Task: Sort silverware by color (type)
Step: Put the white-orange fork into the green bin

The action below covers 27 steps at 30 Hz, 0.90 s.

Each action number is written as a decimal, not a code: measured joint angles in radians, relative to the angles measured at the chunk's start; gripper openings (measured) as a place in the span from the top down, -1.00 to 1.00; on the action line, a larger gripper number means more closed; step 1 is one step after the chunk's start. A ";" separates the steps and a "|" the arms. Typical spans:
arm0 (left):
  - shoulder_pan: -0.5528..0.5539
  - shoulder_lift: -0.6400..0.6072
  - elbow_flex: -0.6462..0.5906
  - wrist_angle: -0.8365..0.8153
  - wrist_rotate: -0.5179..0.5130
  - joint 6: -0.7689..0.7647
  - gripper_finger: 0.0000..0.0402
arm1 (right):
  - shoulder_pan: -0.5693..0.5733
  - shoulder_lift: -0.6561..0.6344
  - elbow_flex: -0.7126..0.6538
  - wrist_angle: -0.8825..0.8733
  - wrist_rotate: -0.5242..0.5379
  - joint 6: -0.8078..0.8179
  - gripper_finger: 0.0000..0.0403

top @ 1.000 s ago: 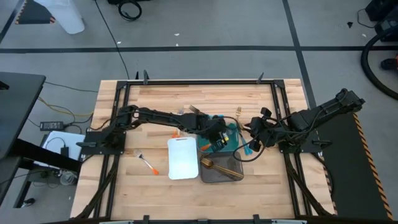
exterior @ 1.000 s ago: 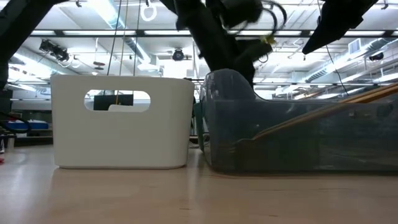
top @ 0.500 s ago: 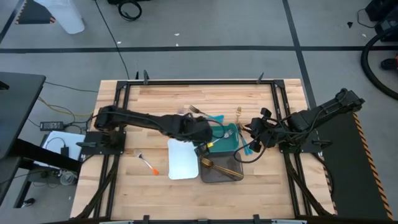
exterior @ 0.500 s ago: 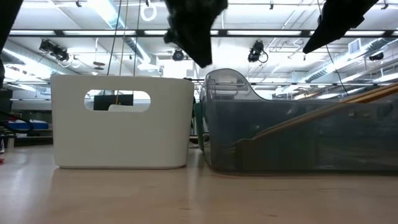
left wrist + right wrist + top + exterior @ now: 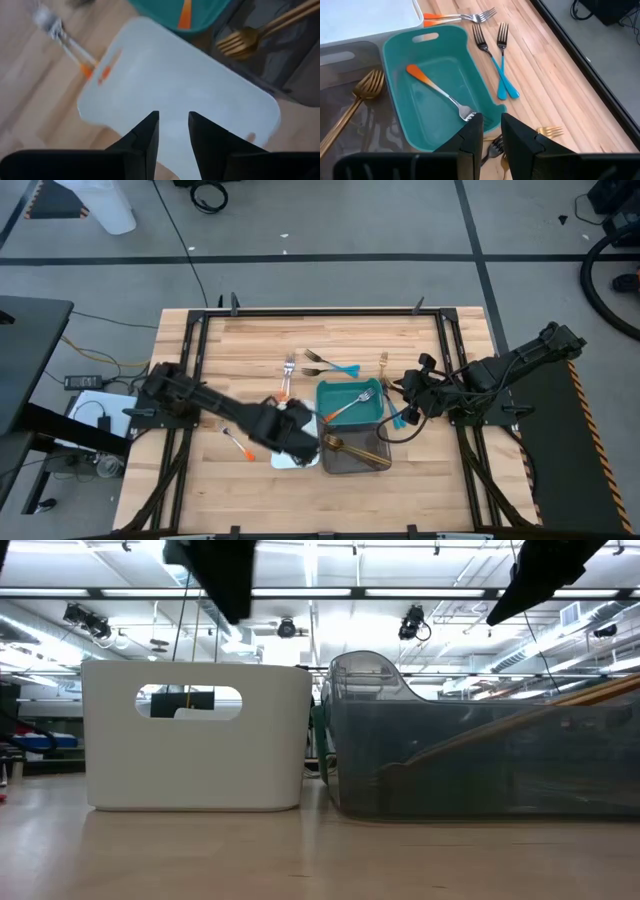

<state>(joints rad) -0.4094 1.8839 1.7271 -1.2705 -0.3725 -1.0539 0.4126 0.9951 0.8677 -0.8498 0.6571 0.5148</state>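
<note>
The wooden worktop (image 5: 250,335) holds three trays side by side. The left claw (image 5: 173,131) hangs over the white plastic tray (image 5: 170,95), fingers a little apart and empty. An orange-handled silver fork (image 5: 436,91) lies in the teal plastic tray (image 5: 402,102). The right claw (image 5: 490,131) waits beside it, slightly spread. A gold fork (image 5: 260,29) lies in the grey see-through tray (image 5: 480,755).

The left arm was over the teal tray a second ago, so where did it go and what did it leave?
The left gripper pulled back from the teal tray to above the white tray, empty. An orange-handled fork now lies in the teal tray. The right gripper, the gold fork and the two blue-handled forks stayed put.
</note>
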 joint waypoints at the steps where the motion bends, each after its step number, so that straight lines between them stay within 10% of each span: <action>1: -0.018 0.000 0.000 -0.014 -0.006 -0.044 0.43 | 0.000 0.000 0.000 0.004 0.000 -0.009 0.61; 27: -0.302 0.045 -0.123 -0.202 -0.082 -0.844 0.43 | -0.054 0.005 -0.293 0.789 -0.072 -0.335 0.61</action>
<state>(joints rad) -0.7115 1.9285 1.6045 -1.4725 -0.4546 -1.8978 0.3588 1.0005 0.5748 -0.0606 0.5853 0.1797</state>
